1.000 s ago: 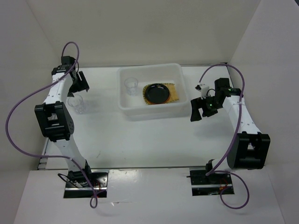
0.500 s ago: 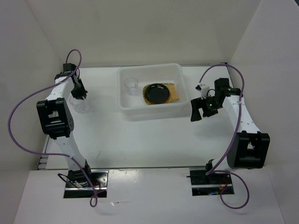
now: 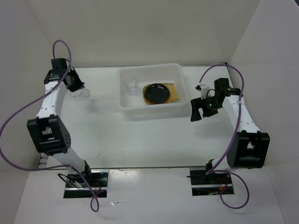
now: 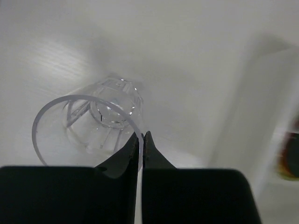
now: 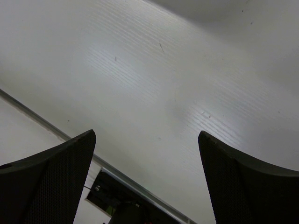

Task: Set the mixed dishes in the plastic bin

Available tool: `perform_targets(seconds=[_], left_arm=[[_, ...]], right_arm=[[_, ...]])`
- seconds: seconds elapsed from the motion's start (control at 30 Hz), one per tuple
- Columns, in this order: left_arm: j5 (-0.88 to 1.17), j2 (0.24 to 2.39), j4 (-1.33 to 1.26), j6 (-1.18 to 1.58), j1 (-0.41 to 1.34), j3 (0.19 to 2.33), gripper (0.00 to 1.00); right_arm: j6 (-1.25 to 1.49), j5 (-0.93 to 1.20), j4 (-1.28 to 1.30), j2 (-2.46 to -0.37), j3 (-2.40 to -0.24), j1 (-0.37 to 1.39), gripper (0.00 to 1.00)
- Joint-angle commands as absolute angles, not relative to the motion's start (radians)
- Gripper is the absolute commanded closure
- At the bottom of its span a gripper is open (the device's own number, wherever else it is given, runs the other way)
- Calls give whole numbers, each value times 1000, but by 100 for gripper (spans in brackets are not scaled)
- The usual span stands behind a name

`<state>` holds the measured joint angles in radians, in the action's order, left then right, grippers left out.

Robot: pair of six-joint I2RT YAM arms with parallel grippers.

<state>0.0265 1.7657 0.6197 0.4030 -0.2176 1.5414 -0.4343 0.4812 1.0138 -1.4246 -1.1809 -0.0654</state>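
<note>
At the far left of the table (image 3: 140, 140), the left end effector (image 3: 77, 86) is clenched on a clear cup (image 3: 84, 93), which is held tilted, well apart from the bin (image 3: 152, 67). The cup is clear of the table. In the left wrist view the grip is shown plainly: the left end effector (image 4: 141, 135) is pinched on the thin wall of the cup (image 4: 88, 126) at its rim, one finger inside and one outside, with the mouth turned toward the camera and the base pointing away. The bin lies to the right of this end effector, its long axis running from left to right, so a move to the right is judged to be needed, with the cup carried over the near left wall. Inside the bin, seen only from above, a second cup (image 3: 131, 86) stands at the left, and a black plate (image 3: 156, 93) rests on the tray (image 3: 174, 93) at the right. The rim of an orange plate can be made out under the black plate. Just beside the right wall of the bin, the right end effector (image 3: 200, 111) is released and nothing is held in it. In its own wrist view, white surface, the table's edge and a black arm base are seen between the fingers of the right end effector (image 5: 145, 134). The left arm is the one that carries the cup.
</note>
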Motion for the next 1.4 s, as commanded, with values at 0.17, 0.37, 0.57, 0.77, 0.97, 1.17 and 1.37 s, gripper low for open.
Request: perform_targets(seconds=[0.17, 0.37, 0.57, 0.77, 0.97, 1.17, 1.37], left_arm=[[422, 1489, 173, 585, -33, 1566, 100], [356, 1721, 618, 241, 190, 1899, 100], [163, 1885, 799, 152, 368, 1933, 100], [-49, 1962, 799, 140, 495, 1945, 100], [-116, 2052, 818, 120, 555, 1965, 100], [-221, 2092, 827, 129, 555, 1965, 96], [-221, 2132, 818, 118, 555, 1986, 95]], right_arm=[[-423, 476, 982, -1437, -1175, -61, 6], [-423, 476, 982, -1437, -1175, -61, 6], [-423, 476, 982, -1437, -1175, -61, 6], [-423, 476, 982, -1437, -1175, -61, 6], [-423, 476, 982, -1428, -1175, -61, 6], [-423, 476, 982, -1428, -1175, -61, 6], [-423, 476, 982, -1428, -1175, -61, 6]])
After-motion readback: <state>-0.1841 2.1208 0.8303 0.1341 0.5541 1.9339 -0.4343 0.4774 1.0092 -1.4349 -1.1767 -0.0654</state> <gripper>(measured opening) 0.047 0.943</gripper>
